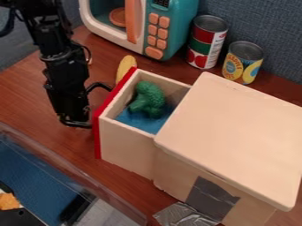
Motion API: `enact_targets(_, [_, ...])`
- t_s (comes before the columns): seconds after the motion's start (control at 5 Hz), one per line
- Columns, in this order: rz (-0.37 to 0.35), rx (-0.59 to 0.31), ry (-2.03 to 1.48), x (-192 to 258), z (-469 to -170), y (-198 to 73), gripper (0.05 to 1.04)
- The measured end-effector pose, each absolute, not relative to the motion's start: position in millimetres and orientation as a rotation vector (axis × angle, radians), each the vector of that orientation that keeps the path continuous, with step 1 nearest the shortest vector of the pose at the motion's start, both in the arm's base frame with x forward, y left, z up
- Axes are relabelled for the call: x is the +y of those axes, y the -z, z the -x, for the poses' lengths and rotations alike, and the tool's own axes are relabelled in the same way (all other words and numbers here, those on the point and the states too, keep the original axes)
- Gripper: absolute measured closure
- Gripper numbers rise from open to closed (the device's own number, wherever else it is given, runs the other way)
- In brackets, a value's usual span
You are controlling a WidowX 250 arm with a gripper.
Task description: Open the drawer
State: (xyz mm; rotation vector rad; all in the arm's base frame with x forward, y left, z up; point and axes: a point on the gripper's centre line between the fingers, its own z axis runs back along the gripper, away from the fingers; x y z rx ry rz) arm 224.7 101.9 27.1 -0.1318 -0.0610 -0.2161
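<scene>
Camera view: the drawer juts well out of the box, red front farthest from it, so the opening looks largely done. The hand is just beyond that front on the side away from the box, its two fingers spread wide with a gap between them; I see nothing gripped.

To me the drawer looks like stiff, thin-walled wood, fairly light, and the green toy on blue cloth inside should add little weight. It won't squash, but it might stick or skew in the box if drawn from one corner. I can't make out a handle; the place to take hold is the middle of the red front, with one finger hooked behind its top edge. The painted face could be slippery, so a straight, gentle pull away from the box would be best. Too hard a tug might drag the box along the surface.
</scene>
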Motion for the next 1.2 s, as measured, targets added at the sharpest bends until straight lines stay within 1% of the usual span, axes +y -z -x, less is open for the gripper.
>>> enact_targets(0.2, [0.129, -0.105, 0.258, 98, -224, -41, 0.079])
enact_targets(0.6, [0.122, -0.195, 0.322, 91, -226, -106, 0.084])
enact_targets(0.8, [0.131, -0.241, 0.309, 87, -226, -147, 0.084])
enact_targets(1.0, [0.094, -0.232, 0.375, 78, -229, -167, 0.084])
enact_targets(1.2, [0.095, -0.229, 0.378, 77, -229, -167, 0.084])
